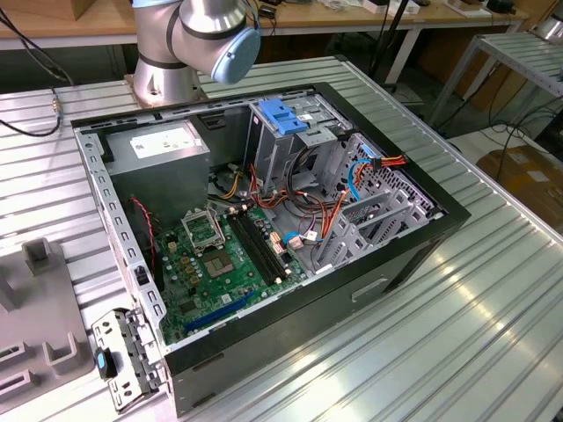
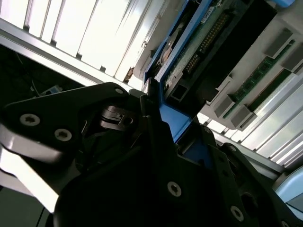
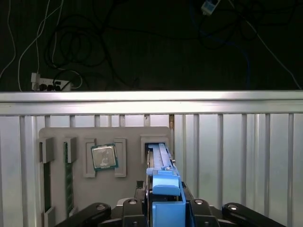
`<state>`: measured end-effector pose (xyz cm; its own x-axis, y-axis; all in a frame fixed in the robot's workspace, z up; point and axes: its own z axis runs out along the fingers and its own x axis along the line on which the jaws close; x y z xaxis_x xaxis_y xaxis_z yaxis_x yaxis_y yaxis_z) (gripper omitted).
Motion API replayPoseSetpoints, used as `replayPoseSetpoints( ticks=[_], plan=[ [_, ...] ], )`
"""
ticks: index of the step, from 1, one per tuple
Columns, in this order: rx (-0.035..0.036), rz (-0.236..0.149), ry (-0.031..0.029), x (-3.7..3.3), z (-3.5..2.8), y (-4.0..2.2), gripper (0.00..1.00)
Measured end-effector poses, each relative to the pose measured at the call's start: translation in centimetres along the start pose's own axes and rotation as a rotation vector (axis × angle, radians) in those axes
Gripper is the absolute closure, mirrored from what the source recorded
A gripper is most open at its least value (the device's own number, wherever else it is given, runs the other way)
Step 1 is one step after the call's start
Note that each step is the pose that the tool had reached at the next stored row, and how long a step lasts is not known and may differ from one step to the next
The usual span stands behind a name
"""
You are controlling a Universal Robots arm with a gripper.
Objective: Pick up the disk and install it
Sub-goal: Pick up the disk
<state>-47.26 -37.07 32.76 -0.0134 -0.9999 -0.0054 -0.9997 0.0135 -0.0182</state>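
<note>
Edge-on disk in tray slot

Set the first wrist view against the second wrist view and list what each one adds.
First wrist view: a CPU chip seated in the grey tray, and a power strip with cables beyond the ribbed table. Second wrist view: the green circuit board on the disk, with its pin header. In both wrist views: the gripper shut on the disk's blue rail at the tray.
</note>
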Motion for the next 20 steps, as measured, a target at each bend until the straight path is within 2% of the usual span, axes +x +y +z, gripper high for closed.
replayPoseSetpoints(
  ticks=[4,5,8,9,20],
  plan=[
    [0.0,0.0,-0.0001,-0.01,-1.37,-0.02,0.63],
    [0.0001,0.0,-0.0002,-0.01,-2.04,-0.04,0.63],
    [0.0,0.0,-0.0001,-0.02,-3.29,-0.06,0.63],
    [0.0,0.0,0.0,-0.02,-3.44,-0.06,0.63],
    [-0.0006,0.0,-0.002,-0.02,-3.45,-0.06,0.63]
  ],
)
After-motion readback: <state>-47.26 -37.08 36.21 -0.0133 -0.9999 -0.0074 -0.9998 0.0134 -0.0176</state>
